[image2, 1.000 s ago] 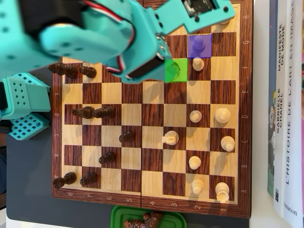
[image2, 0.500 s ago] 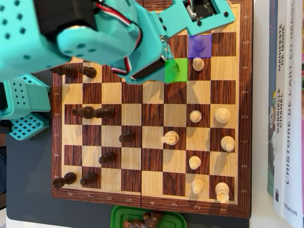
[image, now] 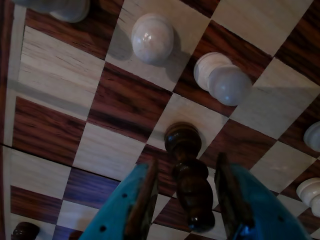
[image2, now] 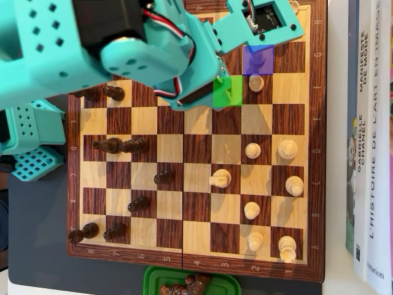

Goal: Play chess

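Note:
In the wrist view a tall dark turned chess piece (image: 189,175) stands upright on the wooden chessboard (image: 125,102), its base at the edge of a light square. My teal gripper (image: 186,200) straddles it, one finger (image: 142,200) on each side, with a clear gap on the left and a thin one on the right, so the jaws are open. In the overhead view the arm (image2: 153,49) covers the top of the board (image2: 196,147) and hides this piece and the fingertips. A green marked square (image2: 222,92) and a purple one (image2: 258,59) lie there.
White pawns (image: 152,37) (image: 222,79) stand just beyond the dark piece. In the overhead view dark pieces (image2: 135,145) stand on the left half and white pieces (image2: 220,179) on the right. A green tray (image2: 153,279) holds captured dark pieces. Books (image2: 368,141) lie on the right.

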Controlling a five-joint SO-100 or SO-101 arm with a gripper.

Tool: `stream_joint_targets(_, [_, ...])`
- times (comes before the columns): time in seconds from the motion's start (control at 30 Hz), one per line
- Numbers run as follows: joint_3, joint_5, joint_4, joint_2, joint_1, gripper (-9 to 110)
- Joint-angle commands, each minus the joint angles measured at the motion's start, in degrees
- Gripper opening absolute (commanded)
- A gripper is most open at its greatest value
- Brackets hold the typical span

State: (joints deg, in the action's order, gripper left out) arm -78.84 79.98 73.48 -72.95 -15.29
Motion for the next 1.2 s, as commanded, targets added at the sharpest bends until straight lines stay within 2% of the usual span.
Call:
stream_joint_targets(0.0, [2.72,-0.18,-0.44,-0.70,0.70,15])
stream_joint_targets(0.2, [2.72,-0.18,-0.53,-0.70,1.23,5])
stream_joint_targets(0.53, [2.81,-0.18,-0.09,-2.11,1.93,4])
stream_joint_targets(0.9, [-6.86,0.35,0.00,-23.82,4.22,4])
stream_joint_targets(1.17, [-20.74,-0.26,0.09,-36.74,14.68,4])
